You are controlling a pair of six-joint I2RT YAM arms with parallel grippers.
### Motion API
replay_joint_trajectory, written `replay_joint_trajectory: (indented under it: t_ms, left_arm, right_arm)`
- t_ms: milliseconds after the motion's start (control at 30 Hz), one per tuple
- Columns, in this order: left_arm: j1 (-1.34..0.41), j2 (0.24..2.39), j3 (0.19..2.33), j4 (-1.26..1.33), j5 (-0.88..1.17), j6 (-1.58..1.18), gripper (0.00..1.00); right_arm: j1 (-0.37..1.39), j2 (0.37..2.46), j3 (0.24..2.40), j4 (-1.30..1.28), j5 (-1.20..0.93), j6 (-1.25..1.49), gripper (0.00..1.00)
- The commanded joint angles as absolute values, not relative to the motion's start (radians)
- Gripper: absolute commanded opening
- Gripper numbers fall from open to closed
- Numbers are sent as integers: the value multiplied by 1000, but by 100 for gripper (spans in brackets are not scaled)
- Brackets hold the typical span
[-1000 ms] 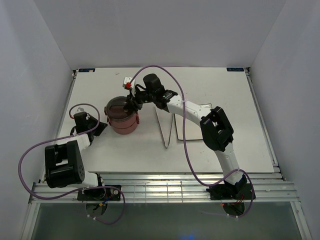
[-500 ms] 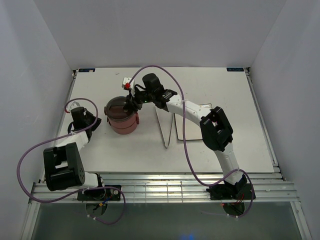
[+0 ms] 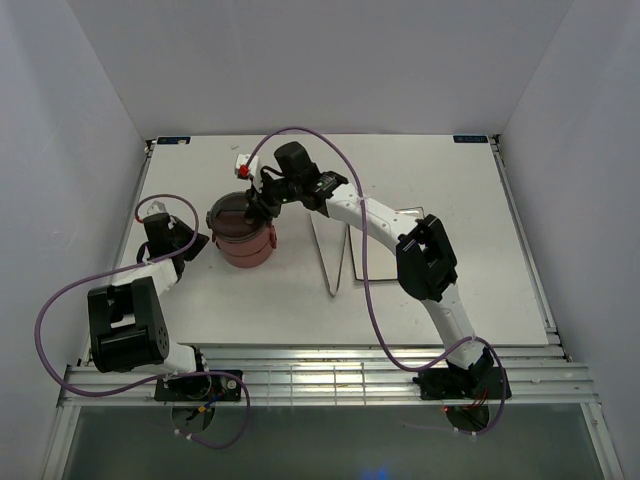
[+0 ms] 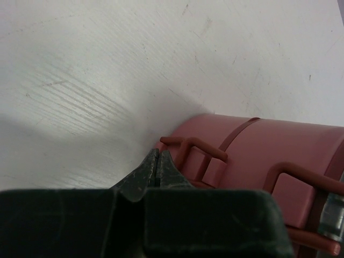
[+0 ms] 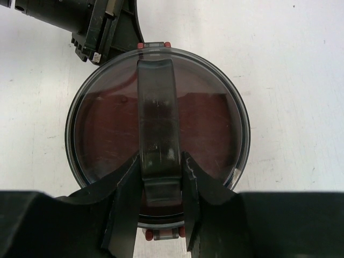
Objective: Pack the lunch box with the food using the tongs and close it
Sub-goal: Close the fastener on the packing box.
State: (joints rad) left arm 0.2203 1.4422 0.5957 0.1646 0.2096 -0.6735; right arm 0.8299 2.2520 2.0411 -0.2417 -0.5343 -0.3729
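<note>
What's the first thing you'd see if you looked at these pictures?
The round dusty-red lunch box stands left of the table's middle, with its see-through grey cover on top. The right gripper reaches over it from above, pinching the cover's arched handle between its fingers. The left gripper, shut tight, is down low beside the box's red clasps.
</note>
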Motion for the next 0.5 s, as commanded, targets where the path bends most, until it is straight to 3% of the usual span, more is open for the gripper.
replay_joint_trajectory:
  t_ms: [0,167,333,467]
  left_arm:
    - [232,1434,635,173,169,-631,0]
    - [232,1427,657,158,101,-583,0]
    - [210,1589,626,319,439,-664,0]
    - [82,1626,563,452,552,-790,0]
  right_arm:
    - [833,2341,2002,-463,-411,-419,8]
    - [831,2335,1994,-463,-413,-420,8]
    - [831,2341,2000,-457,-426,-419,8]
    - [830,2349,2020,-445,-451,-403,8]
